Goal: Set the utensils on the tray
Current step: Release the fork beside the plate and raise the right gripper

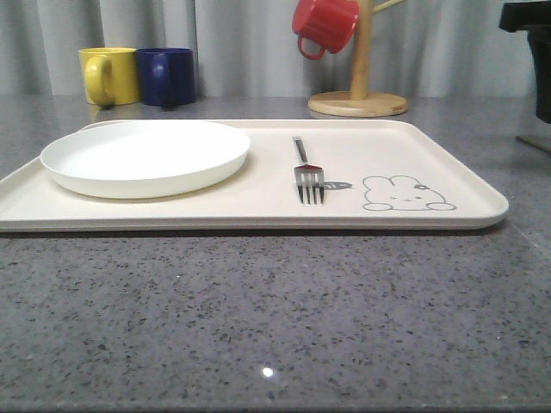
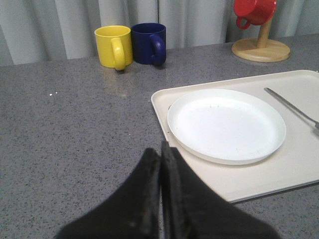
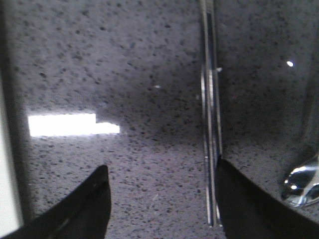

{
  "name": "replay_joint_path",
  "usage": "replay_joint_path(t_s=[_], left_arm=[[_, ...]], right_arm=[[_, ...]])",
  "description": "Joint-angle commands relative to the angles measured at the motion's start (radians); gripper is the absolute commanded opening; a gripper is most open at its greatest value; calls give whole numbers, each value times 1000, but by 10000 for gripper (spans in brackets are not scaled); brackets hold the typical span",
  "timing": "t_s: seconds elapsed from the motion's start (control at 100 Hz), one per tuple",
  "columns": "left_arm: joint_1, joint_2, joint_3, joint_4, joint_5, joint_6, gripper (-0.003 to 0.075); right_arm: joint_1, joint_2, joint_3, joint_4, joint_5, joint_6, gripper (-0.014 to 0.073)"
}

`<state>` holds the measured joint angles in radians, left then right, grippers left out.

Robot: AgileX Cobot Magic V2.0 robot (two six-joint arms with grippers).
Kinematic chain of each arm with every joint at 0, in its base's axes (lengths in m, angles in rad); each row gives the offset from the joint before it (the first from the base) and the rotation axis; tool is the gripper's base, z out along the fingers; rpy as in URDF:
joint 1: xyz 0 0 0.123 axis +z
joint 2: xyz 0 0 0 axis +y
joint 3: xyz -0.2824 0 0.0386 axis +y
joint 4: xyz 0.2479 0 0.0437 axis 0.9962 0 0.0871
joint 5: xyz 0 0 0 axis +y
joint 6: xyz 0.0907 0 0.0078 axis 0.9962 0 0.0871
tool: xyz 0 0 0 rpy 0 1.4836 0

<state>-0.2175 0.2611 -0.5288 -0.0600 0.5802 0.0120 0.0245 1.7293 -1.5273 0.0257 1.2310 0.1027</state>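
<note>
A silver fork (image 1: 307,170) lies on the cream tray (image 1: 258,202), tines toward the front, beside the rabbit drawing (image 1: 403,194). Its handle (image 2: 291,105) also shows in the left wrist view. The left gripper (image 2: 160,152) is shut and empty, hovering over the grey counter just off the tray's (image 2: 259,181) near left corner. The right gripper (image 3: 162,167) is open low over the counter. The pair of chopsticks (image 3: 211,124) lies flat there, right against the inner side of one finger (image 3: 239,199). A shiny spoon bowl (image 3: 301,186) lies just outside that finger.
A round white plate (image 1: 145,157) takes up the tray's left half. Yellow (image 1: 108,75) and blue (image 1: 167,77) mugs stand behind the tray. A red mug (image 1: 325,26) hangs on a wooden mug tree (image 1: 358,96) at the back right. Part of a black arm (image 1: 527,30) shows at the far right.
</note>
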Motion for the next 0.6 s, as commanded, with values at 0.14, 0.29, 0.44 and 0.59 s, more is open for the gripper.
replay_joint_path(t_s=[0.14,0.29,0.44,0.59], left_arm=[[-7,10,-28,-3,-73,-3,-19],[-7,10,-28,-3,-73,-3,-19],[-7,10,-28,-3,-73,-3,-19],[-7,10,-28,-3,-73,-3,-19]], right_arm=[[-101,24,-13,40,67,-124,462],[-106,54,-13,40,68,-150,462],[-106,83,-13,56,58,-157,459],[-106,87,-13,60,44,-157,281]])
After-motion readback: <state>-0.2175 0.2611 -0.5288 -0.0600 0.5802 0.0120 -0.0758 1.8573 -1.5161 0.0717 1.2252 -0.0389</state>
